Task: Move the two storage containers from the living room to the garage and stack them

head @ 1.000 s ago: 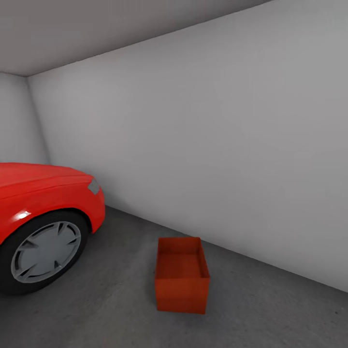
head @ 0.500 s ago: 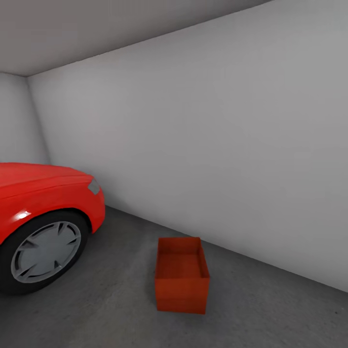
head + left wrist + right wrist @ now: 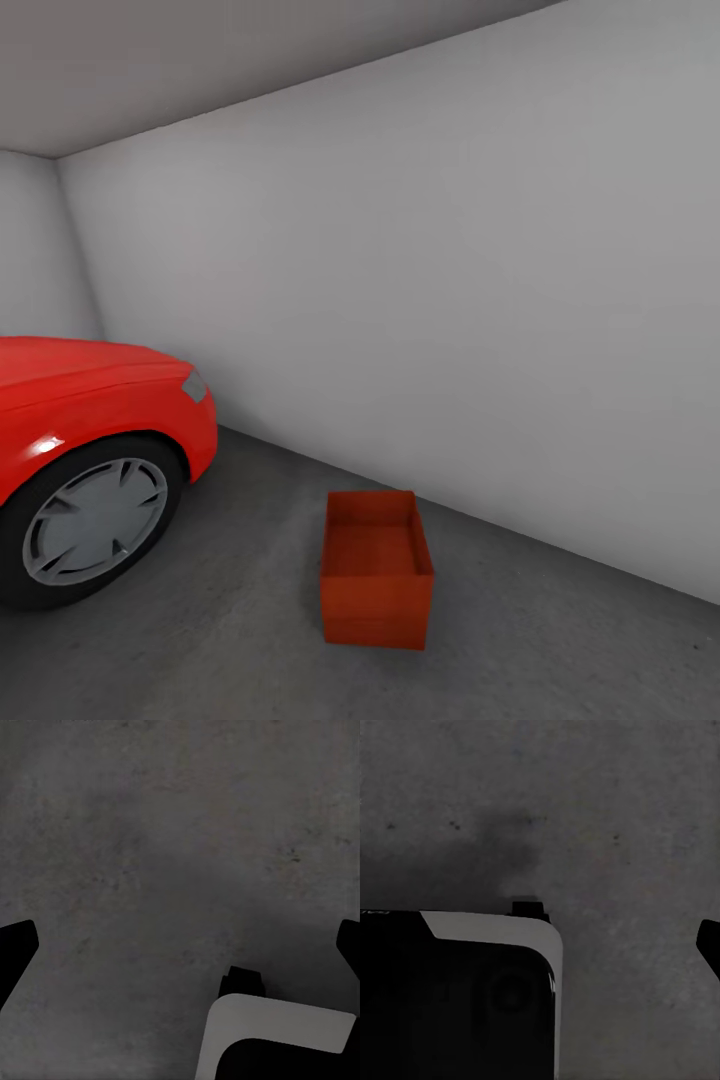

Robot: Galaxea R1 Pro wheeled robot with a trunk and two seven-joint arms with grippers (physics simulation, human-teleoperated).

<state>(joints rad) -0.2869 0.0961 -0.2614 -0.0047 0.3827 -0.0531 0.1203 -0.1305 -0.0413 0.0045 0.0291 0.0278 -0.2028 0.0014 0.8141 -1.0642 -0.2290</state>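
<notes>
Mottled, matt grey concrete floor [image 3: 230,640]; smooth matt white walls [image 3: 420,330]; glossy red car [image 3: 90,400] paintwork; storage container [image 3: 376,580] in plain matt red-orange.

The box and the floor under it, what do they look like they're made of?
The box looks like plain plastic, possibly painted board: flat red-orange walls, matte, with no grain or seams. The floor looks like smooth concrete: dark grey and mottled, with faint specks in the left wrist view and no joints or planks. As this is a render, both are guesses from colour and texture.

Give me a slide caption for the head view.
One red-orange storage container sits on the garage floor between a red car and white wall.
</notes>
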